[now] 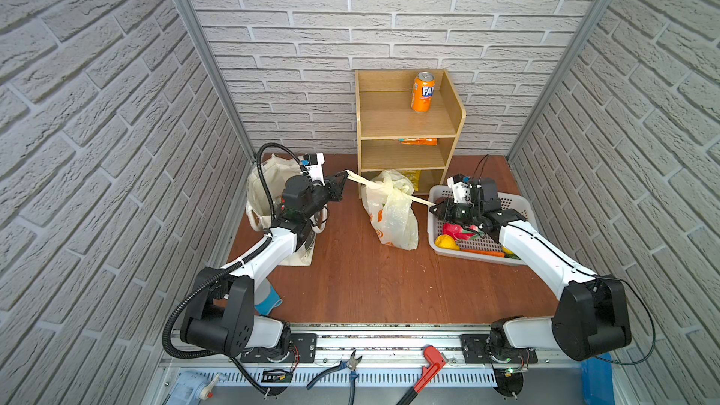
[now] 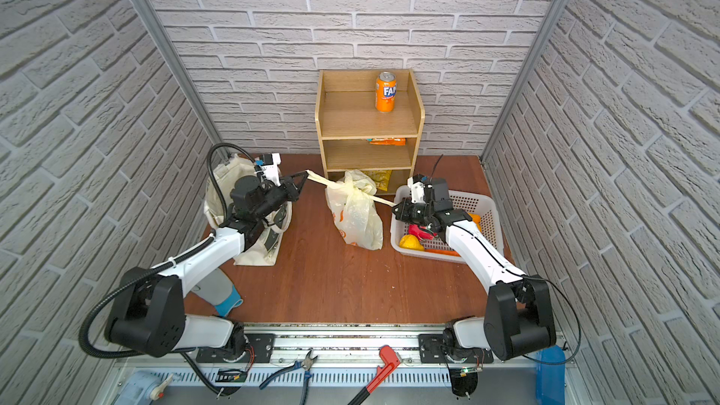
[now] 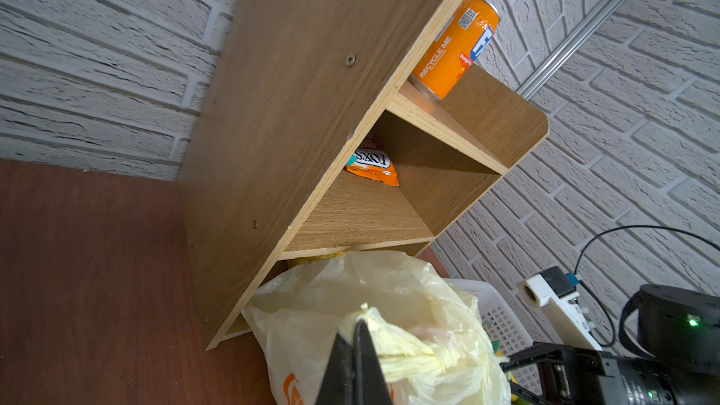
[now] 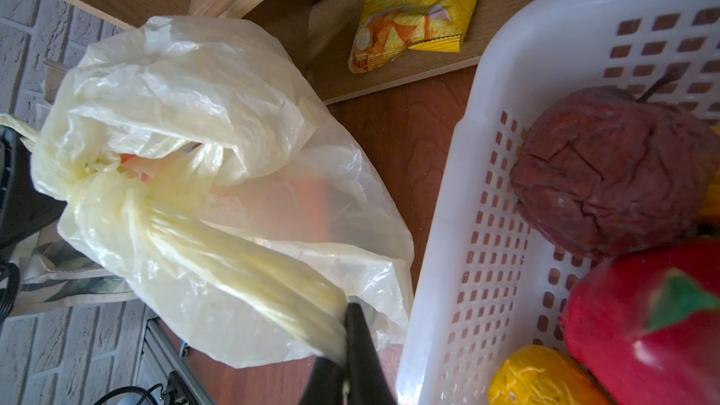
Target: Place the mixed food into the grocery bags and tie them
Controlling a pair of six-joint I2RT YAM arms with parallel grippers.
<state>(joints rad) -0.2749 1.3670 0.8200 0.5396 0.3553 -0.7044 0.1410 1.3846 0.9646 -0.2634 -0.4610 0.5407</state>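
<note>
Plastic bag stands on table just in front of shelf unit, btwn tote and basket, apart from both. It is thin and pale yellow w/ orange print low on its side. Sth orange shows thru the film in R wrist view. Top is gathered into a knot, w/ a handle end pulled taut to each side.

L fingers are together, clamped on handle running from the knot twd the tote side. L wrist view shows the black tips pinching bunched plastic. R fingers are together too, clamped on the other handle end, which is twisted into a cord. They sit at the basket's edge nearest the bag.

Tote is cream, mouth open, on L side of table, partly hidden under L arm.

Basket is white w/ holes and holds a red pepper, a dark red wrinkled fruit, a yellow piece and a carrot.

On the shelf unit, an orange can stands upright on the top level. An orange packet is on the mid level. A yellow packet is on the bottom level, right behind the bag.
</note>
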